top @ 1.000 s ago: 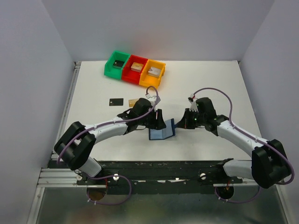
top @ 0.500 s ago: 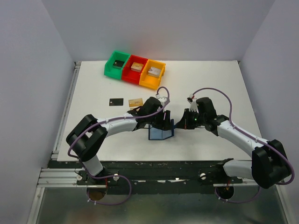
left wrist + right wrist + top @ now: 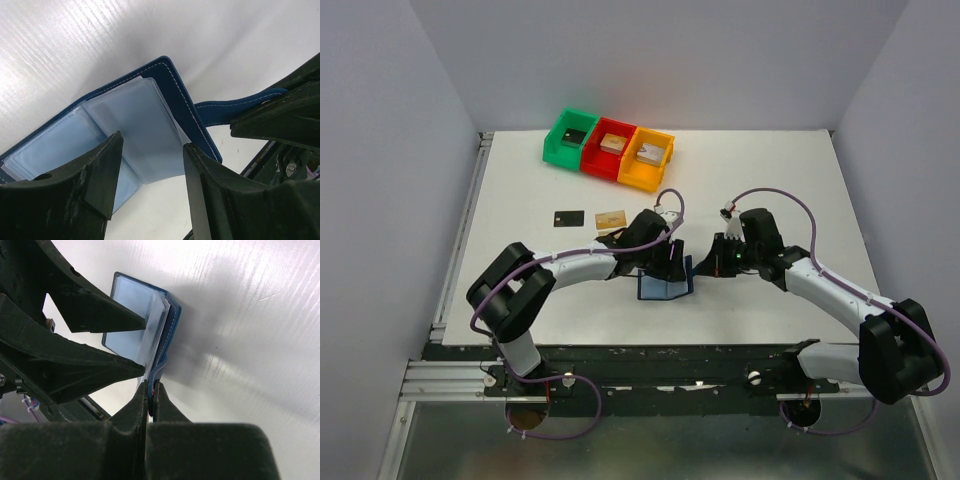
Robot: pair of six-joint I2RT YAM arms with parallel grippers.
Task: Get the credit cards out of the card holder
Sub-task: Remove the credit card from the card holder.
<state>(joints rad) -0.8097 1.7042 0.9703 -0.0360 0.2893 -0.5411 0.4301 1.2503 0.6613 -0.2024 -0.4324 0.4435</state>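
On the white table (image 3: 770,180) the card holder (image 3: 665,288) stands open between my arms. My right gripper (image 3: 151,389) is pinched tight on its navy edge, and my left gripper (image 3: 151,150) is spread wide over the pale sleeves, holding nothing. If my left fingers close on a sleeve instead of a card, I may drag the holder out of that pinch. I count three bins (image 3: 601,167), one holder, and three credit cards out: a black card (image 3: 569,217) and two tan cards (image 3: 610,218).

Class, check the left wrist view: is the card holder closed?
No, the card holder is open, with its pale blue sleeve pages showing.
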